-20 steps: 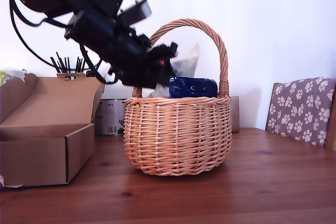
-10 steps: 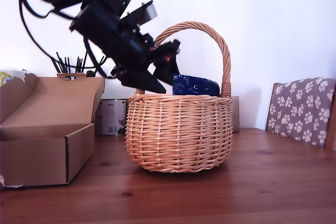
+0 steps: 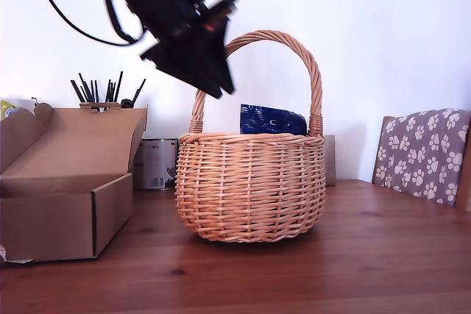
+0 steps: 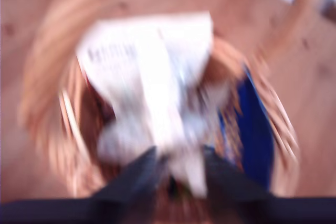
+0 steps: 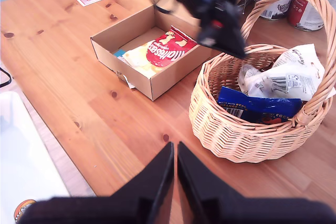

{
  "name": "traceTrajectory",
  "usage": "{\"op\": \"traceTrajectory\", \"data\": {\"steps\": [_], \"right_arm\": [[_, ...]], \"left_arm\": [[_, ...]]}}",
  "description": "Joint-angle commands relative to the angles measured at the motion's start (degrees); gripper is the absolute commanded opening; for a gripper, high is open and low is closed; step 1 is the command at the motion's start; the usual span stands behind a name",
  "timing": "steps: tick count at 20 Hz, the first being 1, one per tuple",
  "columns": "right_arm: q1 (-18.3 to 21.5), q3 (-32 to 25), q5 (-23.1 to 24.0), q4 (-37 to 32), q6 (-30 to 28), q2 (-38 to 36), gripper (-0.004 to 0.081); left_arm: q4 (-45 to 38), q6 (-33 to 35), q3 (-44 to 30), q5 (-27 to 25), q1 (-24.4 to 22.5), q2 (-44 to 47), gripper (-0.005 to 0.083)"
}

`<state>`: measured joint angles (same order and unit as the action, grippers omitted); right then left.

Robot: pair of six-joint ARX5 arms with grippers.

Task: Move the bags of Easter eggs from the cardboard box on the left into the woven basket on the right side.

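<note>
From the exterior view, the first gripper (image 3: 210,82) hangs above the woven basket (image 3: 250,185), a dark blue bag (image 3: 272,119) poking over the rim; whether its jaws are open, I cannot tell. Its own wrist view is blurred: a white bag (image 4: 152,87) lies below. The second wrist view shows the second gripper (image 5: 173,156) closed and empty, and a red and white bag (image 5: 165,48) remaining in the cardboard box (image 5: 126,74) — light, crinkly, slippery; best pinched at a crimped edge.

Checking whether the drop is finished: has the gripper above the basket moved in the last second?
Yes. My first gripper has risen, from level with the woven basket's rim to up beside the top of its handle.

Low side exterior view, both wrist views downward, woven basket (image 3: 250,185) shared.
</note>
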<state>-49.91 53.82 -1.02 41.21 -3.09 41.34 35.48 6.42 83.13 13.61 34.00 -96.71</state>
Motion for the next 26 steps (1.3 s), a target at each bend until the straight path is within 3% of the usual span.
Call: {"op": "traceTrajectory", "data": {"steps": [1,5,13,18,22,23,24,26], "right_arm": [[0.15,-0.02,-0.11,-0.68,-0.20,-0.42,-0.0013],[0.15,-0.02,-2.12,-1.79,-0.13,-0.37,-0.0013],[0.09,-0.02,-3.06,-6.21,0.26,2.32,-0.0013],[0.09,-0.02,-3.06,-6.19,0.02,2.36,-0.0013],[0.09,-0.02,-3.10,-6.23,0.00,2.38,-0.0013],[0.09,-0.02,-3.10,-6.25,0.00,2.38,-0.0013],[0.09,-0.02,-3.10,-6.27,-0.02,2.40,-0.0013],[0.09,-0.02,-3.08,-6.21,0.00,2.40,-0.0013]], "left_arm": [[1.09,1.14,-1.01,-0.87,-0.24,2.05,-0.0020],[-1.29,1.16,-8.57,-3.85,-1.11,8.31,-0.0020],[-6.78,1.64,-24.81,-3.85,-11.69,24.13,-0.0020],[-2.27,5.01,-26.23,-3.54,-20.00,25.79,-0.0019],[-2.97,5.64,-26.23,-2.49,-21.35,25.79,-0.0010],[-3.43,5.60,-26.23,-2.38,-21.35,25.79,0.0055],[-3.74,5.64,-26.23,-1.46,-21.35,25.79,0.0257],[-4.55,5.62,-26.21,-1.40,-21.35,25.77,0.0770]]}}
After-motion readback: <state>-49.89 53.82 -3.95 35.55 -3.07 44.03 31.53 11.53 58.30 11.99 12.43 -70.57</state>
